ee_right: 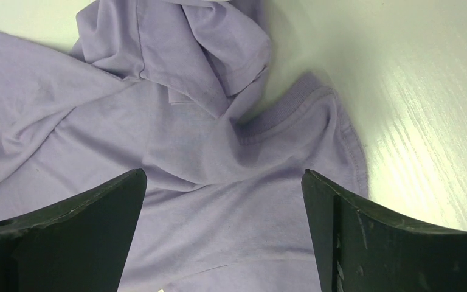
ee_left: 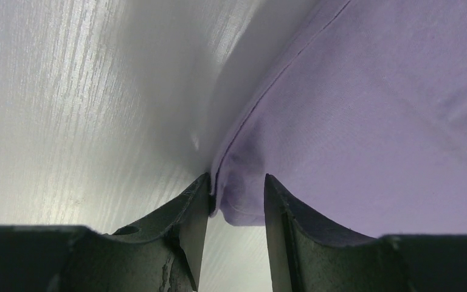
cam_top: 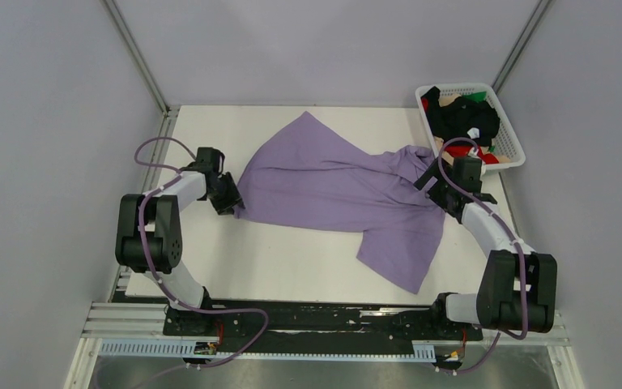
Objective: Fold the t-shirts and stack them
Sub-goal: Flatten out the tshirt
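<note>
One lavender t-shirt (cam_top: pixel 332 190) lies rumpled across the white table (cam_top: pixel 291 267). Left gripper (ee_left: pixel 237 188): jaws partly apart, the shirt's hem corner between them; whether they pinch it cannot be told. Right gripper (ee_right: pixel 225 176): jaws wide apart over the bunched collar. Dark and coloured shirts (cam_top: pixel 470 121) fill the white basket (cam_top: pixel 521 158), just beyond the right wrist.

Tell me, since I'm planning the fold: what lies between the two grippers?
Only the purple shirt, which stretches from the left gripper across to the right gripper. The top view shows this.
</note>
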Available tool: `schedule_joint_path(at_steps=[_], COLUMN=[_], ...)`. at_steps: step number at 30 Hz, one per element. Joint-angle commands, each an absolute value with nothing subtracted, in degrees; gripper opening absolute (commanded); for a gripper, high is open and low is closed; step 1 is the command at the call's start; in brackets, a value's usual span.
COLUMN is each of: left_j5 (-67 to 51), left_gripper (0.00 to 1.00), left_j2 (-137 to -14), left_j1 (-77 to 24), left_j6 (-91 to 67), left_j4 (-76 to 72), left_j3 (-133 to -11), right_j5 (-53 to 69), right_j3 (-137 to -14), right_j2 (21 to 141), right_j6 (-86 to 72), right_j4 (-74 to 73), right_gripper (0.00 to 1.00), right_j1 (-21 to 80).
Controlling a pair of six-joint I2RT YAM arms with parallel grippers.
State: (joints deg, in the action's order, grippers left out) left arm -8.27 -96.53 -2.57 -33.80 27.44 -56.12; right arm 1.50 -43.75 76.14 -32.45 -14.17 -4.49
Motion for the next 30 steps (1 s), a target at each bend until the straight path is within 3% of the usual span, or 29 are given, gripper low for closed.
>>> schedule_joint_path(at_steps=[1, 13, 15, 18, 30], left_j5=[-5.42, 1.39, 0.80, 0.37, 1.52], left_gripper=[0.46, 0.35, 0.27, 0.01, 0.00], left_j2=[-97.76, -98.33, -99.05, -100.88, -92.43], left_j1=[-3.90, -7.24, -7.66, -8.56, -10.17], left_j6=[-34.09, -33.81, -34.25, -34.92, -34.56], left_j4=[29.94, 36.22, 35.73, 35.50, 36.68], left_j3=[-54.72, -56.52, -56.71, -57.28, -52.83], right_j5=[0.01, -2.28, -2.31, -2.30, -2.03], right_j3=[-43.13, -42.45, -42.45, -42.45, -42.89], right_j2=[74.20, 73.45, 73.36, 72.65, 62.19], right_j6=[-31.64, -31.20, -31.16, -31.03, -33.69], right_j4=[-15.03, -15.80, -15.89, -16.65, -33.46], right_gripper=[1.00, 1.00, 1.00, 1.00, 1.00], right_j1=[-4.31, -4.31, -4.31, -4.31, -4.23])
